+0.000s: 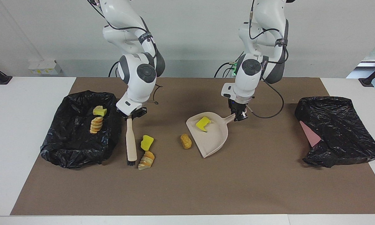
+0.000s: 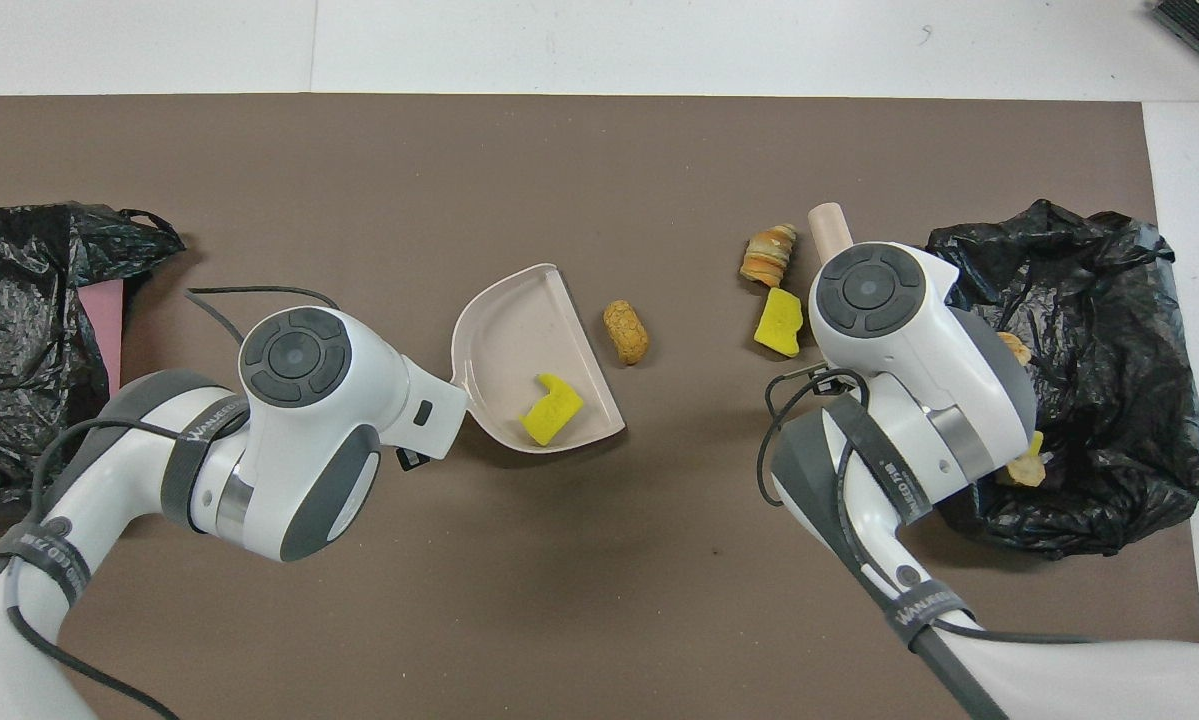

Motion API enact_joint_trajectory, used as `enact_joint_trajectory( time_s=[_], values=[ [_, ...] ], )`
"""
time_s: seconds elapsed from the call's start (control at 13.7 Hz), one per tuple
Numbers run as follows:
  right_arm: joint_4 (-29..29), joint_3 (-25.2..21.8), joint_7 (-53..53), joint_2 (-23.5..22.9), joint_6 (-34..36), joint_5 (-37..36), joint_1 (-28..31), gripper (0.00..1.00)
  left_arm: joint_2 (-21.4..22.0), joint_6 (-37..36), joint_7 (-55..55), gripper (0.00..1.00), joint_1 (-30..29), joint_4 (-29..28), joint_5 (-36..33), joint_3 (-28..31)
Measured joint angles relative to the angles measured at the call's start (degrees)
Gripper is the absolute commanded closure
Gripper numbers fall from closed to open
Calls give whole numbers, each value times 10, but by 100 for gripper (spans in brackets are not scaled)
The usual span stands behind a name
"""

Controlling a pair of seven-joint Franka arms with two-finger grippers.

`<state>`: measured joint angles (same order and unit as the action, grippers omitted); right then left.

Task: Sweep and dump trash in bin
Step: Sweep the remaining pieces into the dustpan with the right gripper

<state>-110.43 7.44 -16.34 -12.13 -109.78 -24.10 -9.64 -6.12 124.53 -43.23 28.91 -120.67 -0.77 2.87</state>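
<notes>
Sweeping is in hand: brush point(image 1: 131, 142) gripped by right tool point(image 1: 131, 115), dustpan point(image 1: 210, 135) by left tool point(image 1: 239, 116); chunks point(image 1: 146, 152) must be pushed panward

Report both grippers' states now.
Left gripper: shut on the dustpan handle.
Right gripper: shut on the brush handle.

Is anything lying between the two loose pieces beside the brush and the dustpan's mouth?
Yes. An orange-brown lump lies on the mat just outside the dustpan mouth, between it and the yellow wedge and sliced bread piece. The brush, held by the right claw, stands beside those two, toward the bin.
</notes>
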Motion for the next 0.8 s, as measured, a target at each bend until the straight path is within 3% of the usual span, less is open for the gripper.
enact_joint_trajectory(
  time_s=[0.51,0.8],
  values=[
    [0,7,0,-32,-15,116,-11,100,0,-49,62,100,14,15,0,-4],
    [0,10,-5,-27,-12,201,-79,100,0,-50,63,100,14,15,0,-4]
  ],
)
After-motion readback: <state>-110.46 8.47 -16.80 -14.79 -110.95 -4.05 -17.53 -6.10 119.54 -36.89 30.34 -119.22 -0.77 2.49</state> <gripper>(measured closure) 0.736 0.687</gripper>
